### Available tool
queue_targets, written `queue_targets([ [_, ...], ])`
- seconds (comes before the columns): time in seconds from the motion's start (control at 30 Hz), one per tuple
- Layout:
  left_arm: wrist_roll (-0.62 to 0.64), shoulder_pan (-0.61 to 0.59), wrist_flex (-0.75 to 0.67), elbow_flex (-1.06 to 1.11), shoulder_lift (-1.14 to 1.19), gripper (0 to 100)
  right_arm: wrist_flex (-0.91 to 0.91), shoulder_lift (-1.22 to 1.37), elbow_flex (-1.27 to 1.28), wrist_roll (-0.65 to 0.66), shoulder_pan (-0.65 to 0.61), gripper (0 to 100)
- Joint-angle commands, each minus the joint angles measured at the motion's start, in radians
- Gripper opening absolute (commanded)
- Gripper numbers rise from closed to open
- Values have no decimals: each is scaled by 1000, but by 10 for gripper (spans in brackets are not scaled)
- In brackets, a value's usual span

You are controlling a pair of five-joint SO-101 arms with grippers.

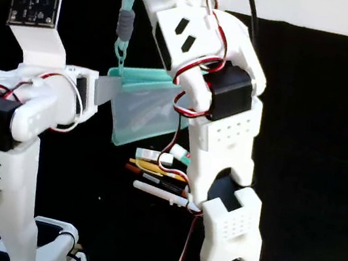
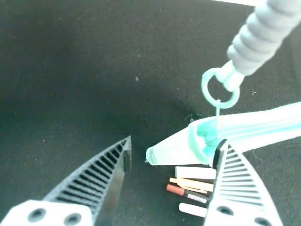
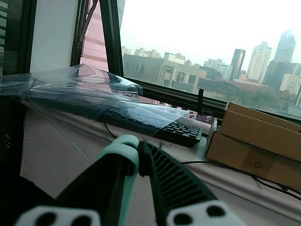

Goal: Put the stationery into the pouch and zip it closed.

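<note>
A translucent teal pouch (image 1: 144, 109) hangs in the air above the black table, carried by its strap (image 1: 125, 23), which has a grey ribbed grip (image 2: 263, 33) and a teal ring (image 2: 220, 88). My right gripper (image 3: 138, 143) is raised high and shut on the teal strap. My left gripper (image 2: 174, 146) is open at the pouch's left end, and the pouch's corner (image 2: 169, 151) lies between its fingers, close to one finger (image 2: 235, 174). Under the pouch, the stationery (image 1: 157, 174) lies on the table: a white eraser (image 2: 195, 173), an orange pen, a red-capped pen (image 2: 186, 193) and a white marker (image 1: 161, 193).
The black tabletop (image 1: 315, 159) stretches out to the right of the raised arm. Behind the table, a window sill carries a keyboard (image 3: 141, 120) under a plastic cover and a cardboard box (image 3: 258, 141).
</note>
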Motion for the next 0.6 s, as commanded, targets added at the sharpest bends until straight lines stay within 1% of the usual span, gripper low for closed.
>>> queue_targets([
  [0.0,-2,-2,-9,59,-2,295,-15,-4,-8,-5,-2,6],
  [0.1,-2,12,-3,128,-2,294,-15,-4,-8,-2,-1,6],
  [0.23,-3,99,-12,255,-2,294,-15,-4,-10,-3,22,6],
  [0.43,-3,199,-89,380,-2,291,-15,-5,-10,-5,56,6],
  [0.5,-3,209,-104,401,-2,254,-15,-5,-10,-5,58,6],
  [0.57,-3,206,-120,410,-2,194,-15,-5,-10,-5,58,6],
])
